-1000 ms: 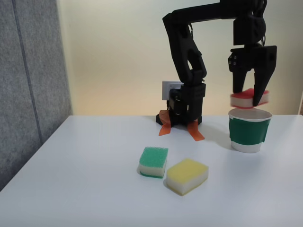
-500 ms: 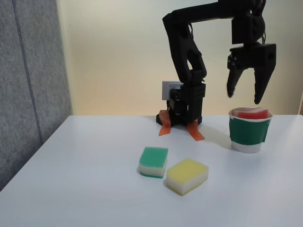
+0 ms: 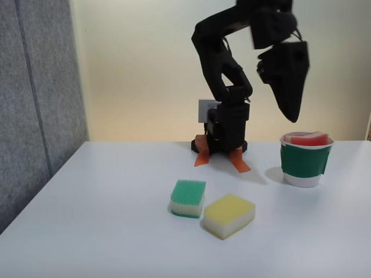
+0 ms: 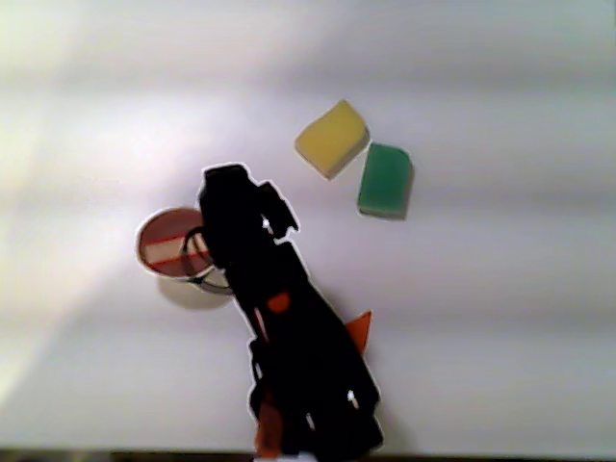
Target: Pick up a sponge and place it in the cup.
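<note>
On the white counter (image 3: 116,231), the sponge (image 3: 310,139) sits inside the cup (image 3: 305,162) at the right. The hand (image 3: 291,116) hangs above it, holding nothing; I cannot tell if its fingers are apart. The placing seems done, so next it only needs to retreat.

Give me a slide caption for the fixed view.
Red sponge sits in the green-banded cup; gripper hangs above, green and yellow sponges untouched.
</note>
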Motion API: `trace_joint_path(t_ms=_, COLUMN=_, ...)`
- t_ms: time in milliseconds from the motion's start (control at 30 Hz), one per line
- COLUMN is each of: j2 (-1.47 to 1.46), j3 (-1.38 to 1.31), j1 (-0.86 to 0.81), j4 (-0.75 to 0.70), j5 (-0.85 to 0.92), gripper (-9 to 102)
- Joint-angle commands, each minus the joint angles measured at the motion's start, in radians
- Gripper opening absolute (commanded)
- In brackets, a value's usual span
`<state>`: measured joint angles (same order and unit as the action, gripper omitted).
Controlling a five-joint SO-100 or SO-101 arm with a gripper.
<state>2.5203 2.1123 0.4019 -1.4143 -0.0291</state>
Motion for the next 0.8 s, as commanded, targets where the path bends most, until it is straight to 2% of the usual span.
trace_joint_path(t_ms=0, j2=0.152, j3=0.124, j1=-0.066, j4=0.061, j5=-0.011, gripper=0)
trace_joint_path(t_ms=200, j2=0.433, j3=0.413, j1=-0.152, j4=0.127, j5=-0.061, gripper=0)
trace_joint_path(t_ms=300, j2=0.568, j3=0.531, j1=-0.262, j4=0.161, j5=0.000, gripper=0)
trace_joint_path(t_ms=500, j2=0.834, j3=0.727, j1=-0.390, j4=0.107, j5=0.031, gripper=0)
trace_joint_path(t_ms=633, j2=0.844, j3=0.793, j1=-0.428, j4=0.089, j5=0.074, gripper=0)
trace_joint_path(t_ms=767, j2=0.844, j3=0.904, j1=-0.465, j4=0.186, j5=0.117, gripper=0)
